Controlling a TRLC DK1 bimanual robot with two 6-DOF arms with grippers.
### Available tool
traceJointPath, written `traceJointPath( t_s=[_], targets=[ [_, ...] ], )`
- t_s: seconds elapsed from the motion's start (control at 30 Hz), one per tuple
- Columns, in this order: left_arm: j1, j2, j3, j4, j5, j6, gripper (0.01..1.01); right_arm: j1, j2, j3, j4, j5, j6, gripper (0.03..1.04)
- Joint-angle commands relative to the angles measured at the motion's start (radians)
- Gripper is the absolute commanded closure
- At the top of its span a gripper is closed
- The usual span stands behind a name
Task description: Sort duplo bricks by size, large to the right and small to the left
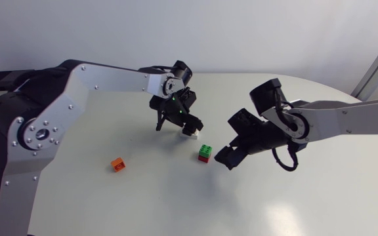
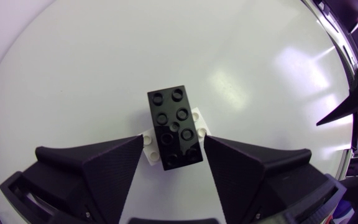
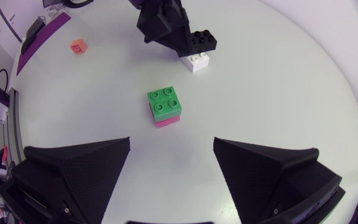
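A long black brick sits stacked on a white brick near the middle of the table. My left gripper hangs over this stack, its fingers close on either side of the black brick and narrowly apart from it. From above, that gripper hides most of the black brick, and only the white brick peeks out. A small green brick on a red one lies ahead of my open, empty right gripper. A small orange brick lies alone to the left.
The white table is bare toward the front and on the right side. My right arm comes in from the right edge. Its gripper hovers just right of the green brick.
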Motion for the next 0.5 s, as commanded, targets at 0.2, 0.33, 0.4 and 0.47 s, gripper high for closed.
traceJointPath(
  t_s=[0.2,0.33,0.4,0.47],
  targets=[
    [-0.059,0.001,-0.053,0.015,-0.001,0.035,0.52,0.005,-0.053,-0.055,0.006,0.005,-0.007,0.1],
    [-0.072,0.004,-0.046,0.006,0.031,0.038,0.607,-0.001,-0.073,-0.065,0.006,0.005,-0.007,0.1],
    [-0.078,0.005,-0.052,0.003,0.039,0.042,0.646,-0.007,-0.082,-0.071,0.006,0.005,-0.007,0.1],
    [-0.087,0.002,-0.06,0.005,0.042,0.053,0.651,-0.012,-0.097,-0.082,0.006,0.005,-0.007,0.1]
  ],
)
